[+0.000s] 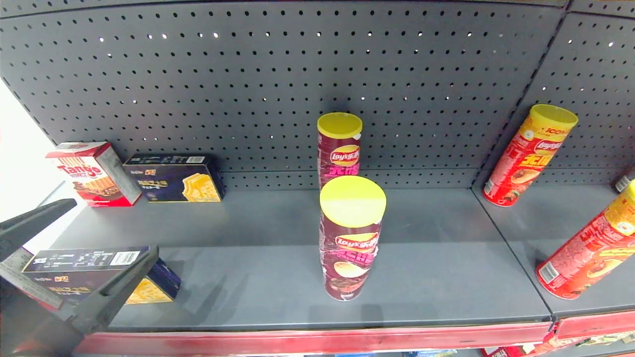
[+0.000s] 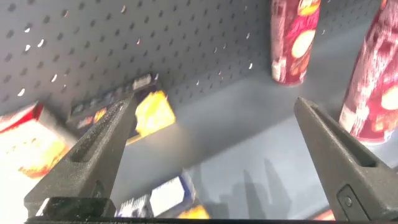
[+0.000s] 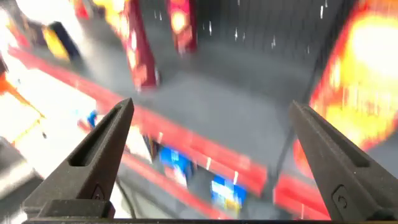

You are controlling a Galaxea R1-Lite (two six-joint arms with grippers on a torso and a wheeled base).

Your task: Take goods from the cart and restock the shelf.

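The shelf (image 1: pixel 436 258) carries a maroon can (image 1: pixel 350 248) upright at its middle front. Far left of that can, the left gripper (image 1: pixel 115 224) hangs wide open over a dark box (image 1: pixel 84 260). The right gripper (image 3: pixel 211 104) gapes open too, out in front of the can, off the shelf. Behind the can stands its twin (image 1: pixel 340 148), and to the right of it are two red cans (image 1: pixel 531 156) (image 1: pixel 590 253). Back left of it sit a second dark box (image 1: pixel 173 177) and a red box (image 1: pixel 92 173).

Head camera looks down on dark grey metal shelf (image 1: pixel 436 258); both wrist cameras face it closer, sharing maroon yellow-lidded crisp tubes (image 1: pixel 350 248).
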